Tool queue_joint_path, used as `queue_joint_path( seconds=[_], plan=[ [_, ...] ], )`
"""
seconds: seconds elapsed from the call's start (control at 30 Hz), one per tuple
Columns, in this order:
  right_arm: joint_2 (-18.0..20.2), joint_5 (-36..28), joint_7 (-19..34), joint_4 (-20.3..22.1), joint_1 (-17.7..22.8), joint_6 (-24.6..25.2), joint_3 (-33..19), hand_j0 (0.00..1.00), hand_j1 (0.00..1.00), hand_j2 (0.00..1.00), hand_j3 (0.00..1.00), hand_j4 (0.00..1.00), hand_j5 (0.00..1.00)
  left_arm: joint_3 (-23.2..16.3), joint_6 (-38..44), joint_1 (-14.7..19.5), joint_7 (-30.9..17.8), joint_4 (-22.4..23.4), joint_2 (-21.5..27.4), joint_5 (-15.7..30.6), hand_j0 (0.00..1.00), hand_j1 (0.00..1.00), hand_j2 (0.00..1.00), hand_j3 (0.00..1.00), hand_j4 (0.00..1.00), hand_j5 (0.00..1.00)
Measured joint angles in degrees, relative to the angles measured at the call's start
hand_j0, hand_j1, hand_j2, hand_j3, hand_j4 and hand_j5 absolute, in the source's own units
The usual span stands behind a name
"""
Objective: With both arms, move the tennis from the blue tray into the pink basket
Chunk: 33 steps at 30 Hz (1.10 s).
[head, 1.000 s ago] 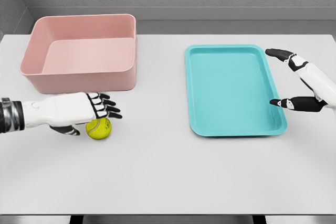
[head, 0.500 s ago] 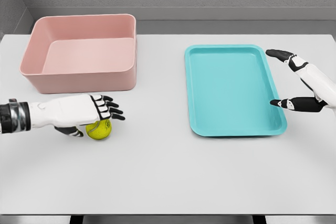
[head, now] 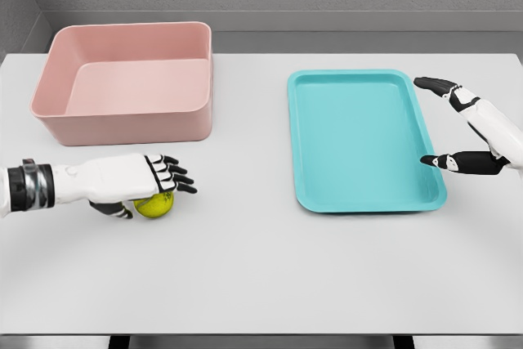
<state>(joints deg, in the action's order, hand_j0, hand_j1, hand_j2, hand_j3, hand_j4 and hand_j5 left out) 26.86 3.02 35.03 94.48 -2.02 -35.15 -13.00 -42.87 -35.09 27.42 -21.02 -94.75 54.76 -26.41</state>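
The yellow-green tennis ball (head: pixel 154 208) lies on the white table in front of the pink basket (head: pixel 122 127), outside the blue tray (head: pixel 359 140). My left hand (head: pixel 155 191) lies over the ball's top, fingers stretched out to the right, thumb down at the ball's left side. The hand hides the upper half of the ball, and I see no closed grasp. My right hand (head: pixel 445 124) hovers open at the tray's right edge, holding nothing. Nothing lies in the tray or the basket.
The basket stands at the back left and the tray right of the middle. The table's front edge (head: pixel 261 334) runs along the bottom of the view, and a grey wall stands behind the table.
My left hand has slid right and sunk lower over the ball, covering more of it. The ball, tray, basket and right hand have stayed in place.
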Motion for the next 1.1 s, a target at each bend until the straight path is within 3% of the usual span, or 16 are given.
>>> queue_joint_path(
  seconds=[0.07,0.23,0.4,1.1],
  plan=[
    [0.00,0.00,0.00,0.00,0.00,0.00,0.00,1.00,1.00,1.00,1.00,1.00,1.00,-0.16,0.00,0.00,-0.01,0.24,0.02,0.01,1.00,1.00,1.00,1.00,1.00,1.00],
    [0.00,0.00,0.00,-0.02,0.00,0.00,0.00,1.00,1.00,1.00,1.00,1.00,1.00,-0.30,0.00,0.09,-0.61,0.63,0.03,-0.04,0.64,0.64,0.64,0.64,0.64,0.64],
    [0.00,0.00,0.00,-0.03,0.00,0.00,-0.01,1.00,1.00,1.00,1.00,1.00,1.00,-0.31,0.00,0.44,-1.88,0.68,0.03,0.01,0.52,0.52,0.52,0.52,0.52,0.52],
    [0.00,-0.02,0.00,0.00,0.09,0.00,-0.02,1.00,1.00,1.00,1.00,1.00,1.00,-0.20,-0.01,2.81,-2.23,-0.72,0.11,1.56,0.53,0.53,0.53,0.53,0.53,0.53]
  ],
)
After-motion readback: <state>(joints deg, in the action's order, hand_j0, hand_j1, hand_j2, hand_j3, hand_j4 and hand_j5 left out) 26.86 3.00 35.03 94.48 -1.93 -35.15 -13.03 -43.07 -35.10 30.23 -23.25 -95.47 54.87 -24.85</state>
